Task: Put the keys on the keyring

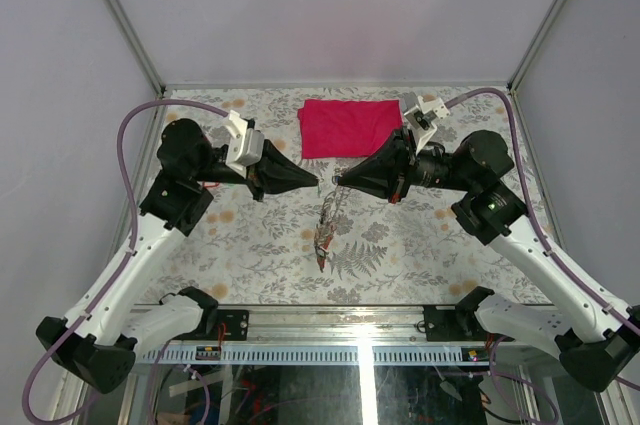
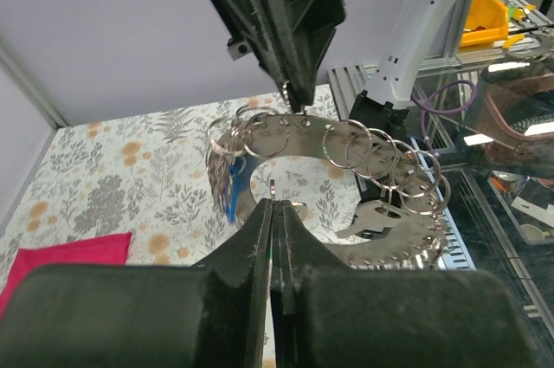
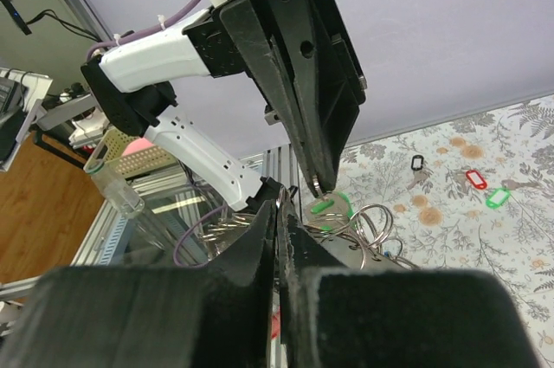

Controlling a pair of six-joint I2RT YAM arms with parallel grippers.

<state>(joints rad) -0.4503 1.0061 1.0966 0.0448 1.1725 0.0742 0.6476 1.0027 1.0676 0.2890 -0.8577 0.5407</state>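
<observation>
- left gripper (image 1: 311,183): jaws fully closed, tips pinched on a thin wire loop of the green-tagged key. A bit of that loop pokes out between the fingertips (image 2: 264,212) in the left wrist view.
- right gripper (image 1: 340,183): jaws also fully closed. In the left wrist view it comes down from the top of the frame and its tip nips a small split ring on top of the keyring band.
- the two gripper tips face each other at frame centre in the top view, close together but apart. The keyring hangs between them, and its low end trails toward the table (image 1: 250,235) below centre.
- keyring up close: a flat grey metal arc, middle of the left wrist frame, strung with many small split rings along its outer edge.
- keys on the bunch: blue tag (image 2: 229,199) hanging left of centre, plain silver key (image 2: 372,216) right of centre; green tag (image 3: 325,206) off the bunch, just under the left gripper tip.
- keys loose on the floral table, right side of the right wrist frame: black tag (image 3: 417,162), red tag (image 3: 476,179), second green tag (image 3: 497,198). All three are apart from each other.
- red cloth (image 1: 348,127): flat, upper centre of the top view, behind the grippers.
</observation>
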